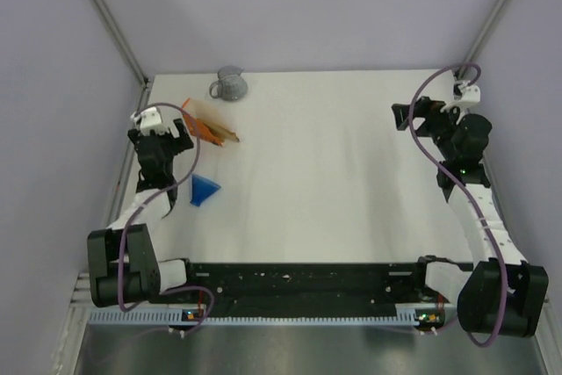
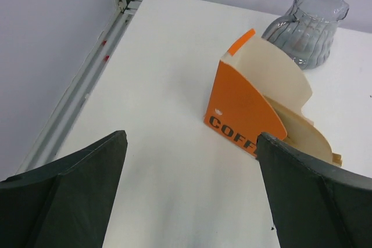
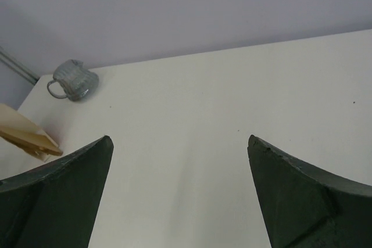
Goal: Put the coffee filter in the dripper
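The left claw gapes wide and empty, not yet lined up to pinch a paper; just ahead, the orange packet props the coffee filter upright; behind the claw lies the dripper; the right claw, wide too, hangs well apart.

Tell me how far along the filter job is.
Nothing done yet: the dripper lies on the table with no filter showing in it. Nothing in hand: the left gripper is open, aimed left of the orange packet of tan papers; the right gripper is open over the table. Left: pick a filter, seat it in the dripper.
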